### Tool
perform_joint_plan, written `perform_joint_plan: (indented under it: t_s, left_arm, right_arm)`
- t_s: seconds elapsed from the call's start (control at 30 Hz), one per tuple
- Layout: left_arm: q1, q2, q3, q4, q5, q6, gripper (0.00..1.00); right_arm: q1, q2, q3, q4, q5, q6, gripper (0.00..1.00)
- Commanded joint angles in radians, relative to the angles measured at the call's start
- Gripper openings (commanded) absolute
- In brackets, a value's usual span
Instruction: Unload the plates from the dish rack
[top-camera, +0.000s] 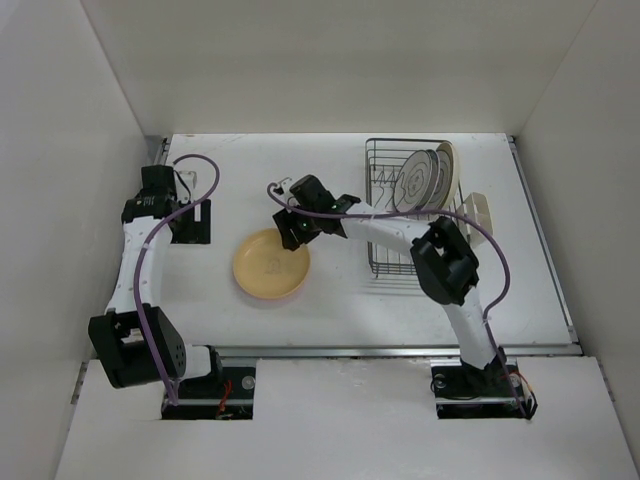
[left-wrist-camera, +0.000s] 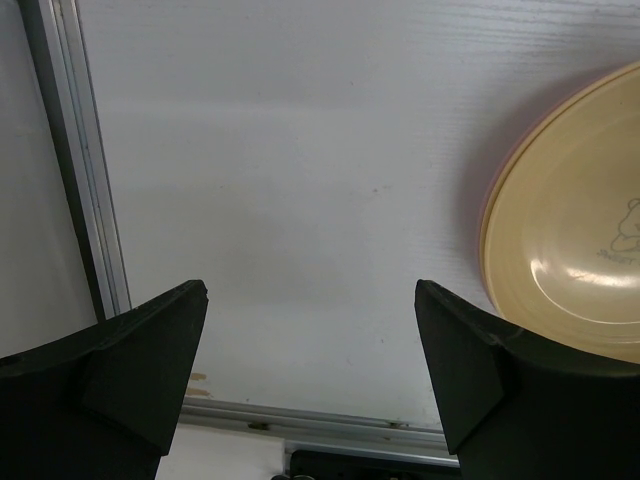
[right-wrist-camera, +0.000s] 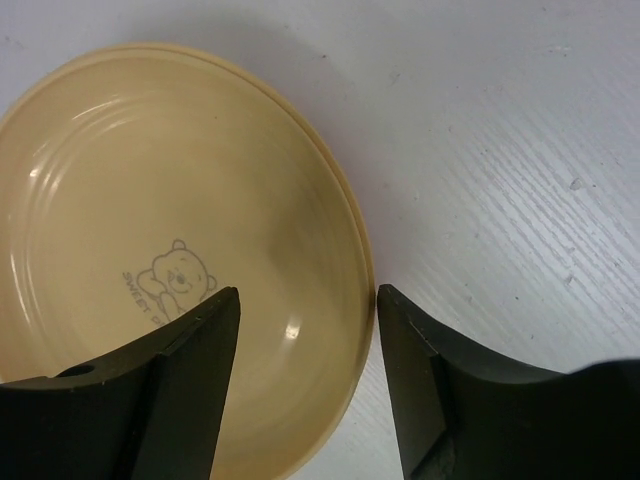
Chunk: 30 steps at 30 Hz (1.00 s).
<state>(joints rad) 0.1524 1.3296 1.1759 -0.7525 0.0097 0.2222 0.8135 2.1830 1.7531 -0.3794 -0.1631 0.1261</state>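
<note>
A yellow-orange plate (top-camera: 270, 263) lies flat on the table, stacked on a pink plate whose rim (top-camera: 262, 296) shows beneath it. My right gripper (top-camera: 292, 237) is open just above this stack's far right edge. In the right wrist view the plate (right-wrist-camera: 150, 200) has a bear print, and the open gripper (right-wrist-camera: 308, 300) straddles its rim without touching it. The black wire dish rack (top-camera: 380, 205) stands at the back right and holds white patterned plates (top-camera: 410, 180) and a cream plate (top-camera: 445, 168) upright. My left gripper (top-camera: 190, 222) is open and empty at the far left; its view shows it (left-wrist-camera: 312, 290) over bare table, with the yellow plate (left-wrist-camera: 570, 250) to the right.
A cream cutlery cup (top-camera: 478, 212) hangs on the rack's right side. A metal rail (left-wrist-camera: 90, 200) runs along the table's left edge, and white walls enclose the table on three sides.
</note>
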Motion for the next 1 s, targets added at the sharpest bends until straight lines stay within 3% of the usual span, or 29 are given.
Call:
perform_joint_plan:
  t_s: [0.0,0.17,0.33,0.53,0.7,0.97]
  left_arm:
    - [-0.001,0.011,0.039,-0.002,0.015,0.003,0.83]
    - [-0.001,0.011,0.06,-0.011,0.048,-0.006,0.83]
    - [-0.001,0.011,0.07,-0.002,0.058,-0.006,0.83]
    - [-0.01,0.011,0.079,0.007,0.058,0.003,0.83]
    - [-0.019,0.011,0.079,0.007,0.058,0.003,0.83]
    - [-0.019,0.011,0.079,0.007,0.038,0.003,0.83]
  right_arm:
    - [0.001,-0.06,0.054,-0.012,0.12,-0.008,0.63]
    - [-0.054,-0.233,0.043,-0.021,0.283,0.139,0.64]
    - [-0.229,-0.386,0.043,-0.136,0.436,0.219,0.6]
    - [-0.425,-0.376,0.057,-0.324,0.615,0.289,0.47]
    - [-0.487,-0.364,0.026,-0.316,0.639,0.299,0.33]
    - [-0.522,-0.33,0.006,-0.326,0.709,0.333,0.31]
